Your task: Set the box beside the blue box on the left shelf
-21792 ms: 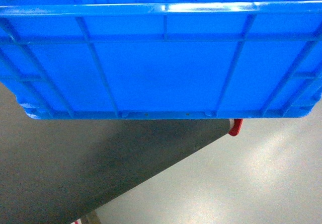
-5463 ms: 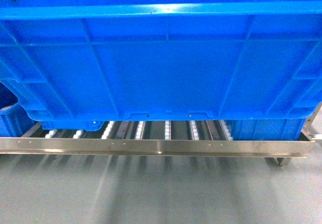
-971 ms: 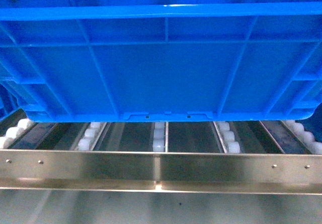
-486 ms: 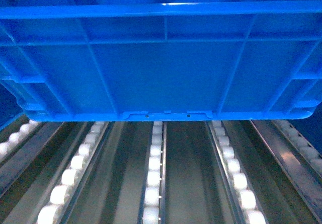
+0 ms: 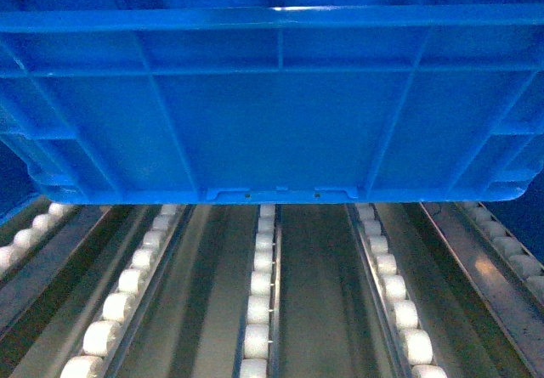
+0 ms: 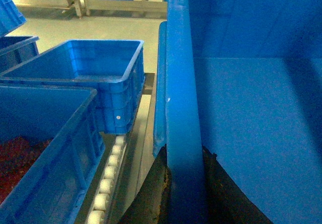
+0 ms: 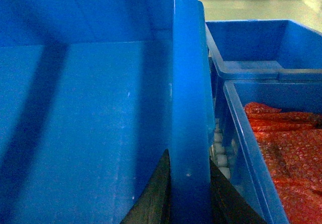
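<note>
Right now the box (image 5: 272, 106) fills nearly all of my head view, held above the left shelf (image 5: 259, 310), whose roller rails run away beneath its base. It looks stiff and bulky, empty inside, so probably light but awkward; the thick rim is the sensible hold, 1 side each. My left gripper (image 6: 183, 183) is clamped over the left rim, my right gripper (image 7: 188, 194) over the right rim. Neighbouring blue crates (image 6: 108, 78) stand just beside it on both sides, so I judge there is little sideways room when lowering.
</note>
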